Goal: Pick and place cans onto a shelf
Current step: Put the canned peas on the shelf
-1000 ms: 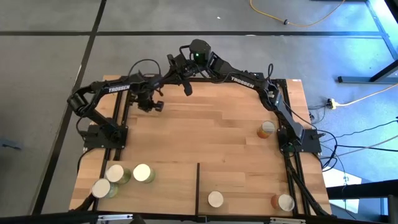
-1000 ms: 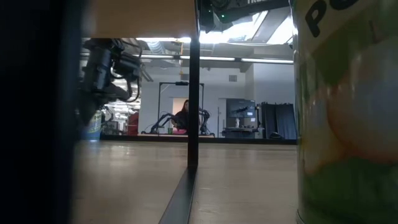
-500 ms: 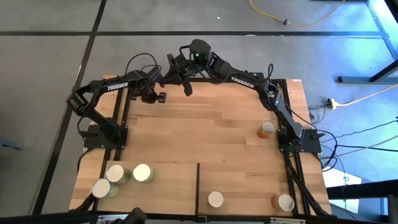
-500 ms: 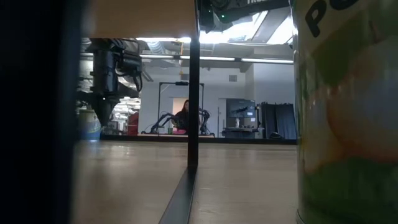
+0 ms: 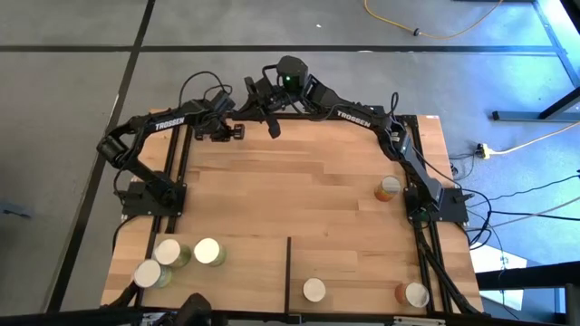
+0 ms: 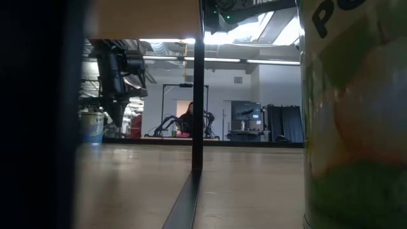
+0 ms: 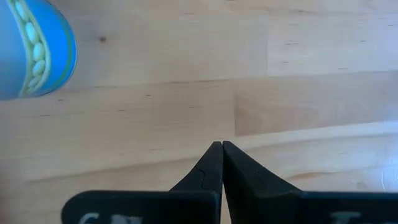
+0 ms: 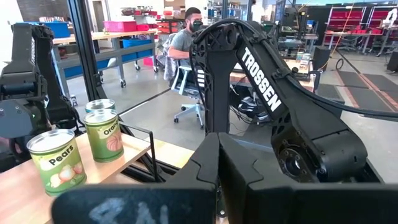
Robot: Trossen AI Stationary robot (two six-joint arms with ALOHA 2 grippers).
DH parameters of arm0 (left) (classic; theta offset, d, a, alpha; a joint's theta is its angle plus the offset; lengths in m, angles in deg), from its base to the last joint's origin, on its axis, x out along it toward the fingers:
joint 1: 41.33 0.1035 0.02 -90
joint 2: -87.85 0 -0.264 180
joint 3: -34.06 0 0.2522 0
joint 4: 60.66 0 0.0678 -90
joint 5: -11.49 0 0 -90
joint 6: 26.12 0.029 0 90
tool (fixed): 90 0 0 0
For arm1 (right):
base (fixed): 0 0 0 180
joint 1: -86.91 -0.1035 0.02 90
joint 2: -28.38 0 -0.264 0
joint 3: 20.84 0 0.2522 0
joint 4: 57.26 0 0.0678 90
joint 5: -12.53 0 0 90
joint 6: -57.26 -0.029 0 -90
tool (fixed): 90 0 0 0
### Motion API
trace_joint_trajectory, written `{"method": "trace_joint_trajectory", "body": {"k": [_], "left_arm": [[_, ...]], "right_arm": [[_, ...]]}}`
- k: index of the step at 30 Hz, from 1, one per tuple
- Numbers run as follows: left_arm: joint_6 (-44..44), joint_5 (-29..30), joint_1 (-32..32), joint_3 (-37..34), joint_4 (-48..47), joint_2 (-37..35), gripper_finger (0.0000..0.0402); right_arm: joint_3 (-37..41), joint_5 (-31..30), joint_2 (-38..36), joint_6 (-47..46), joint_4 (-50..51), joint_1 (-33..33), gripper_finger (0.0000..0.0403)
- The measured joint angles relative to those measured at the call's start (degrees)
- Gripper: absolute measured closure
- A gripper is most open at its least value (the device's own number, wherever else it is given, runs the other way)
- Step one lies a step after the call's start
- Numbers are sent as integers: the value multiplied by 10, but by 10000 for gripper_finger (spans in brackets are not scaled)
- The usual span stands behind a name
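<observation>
My left gripper [image 5: 225, 133] [image 7: 222, 149] is shut and empty, pointing down over the table's far edge; it also shows in the low view [image 6: 118, 111]. A blue can [image 7: 31, 50] [image 6: 92, 126] stands upright beside it, untouched. My right gripper [image 5: 274, 131] [image 8: 217, 146] is shut and empty, folded back at the far edge. Three green cans [image 5: 207, 252] [image 5: 168, 253] [image 5: 149, 273] stand at the near left. One can [image 5: 314, 290] stands on the pale shelf [image 5: 362, 272], right of its dark divider [image 5: 288, 263]. Orange cans stand at the right [image 5: 388, 187] and the near right [image 5: 412, 294].
In the low view a green-labelled can [image 6: 356, 114] fills the right side, close to the camera, and the divider [image 6: 198, 89] stands upright in the middle. The tabletop's middle [image 5: 299, 190] is bare wood. A person sits in the room beyond the table [image 8: 186, 37].
My left gripper has gone toward the table's far edge and turned from tilted to pointing straight down, staying beside the blue can. The cans have not moved.
</observation>
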Motion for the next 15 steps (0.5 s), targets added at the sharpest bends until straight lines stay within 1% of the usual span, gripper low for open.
{"method": "trace_joint_trajectory", "body": {"k": [2,7,15], "left_arm": [[0,2,1,0,0,0,401],[-10,29,1,0,4,2,401],[-18,32,12,0,36,6,401]], "right_arm": [[0,0,0,0,0,1,393],[0,0,0,0,0,2,393],[0,0,0,0,0,2,393]]}}
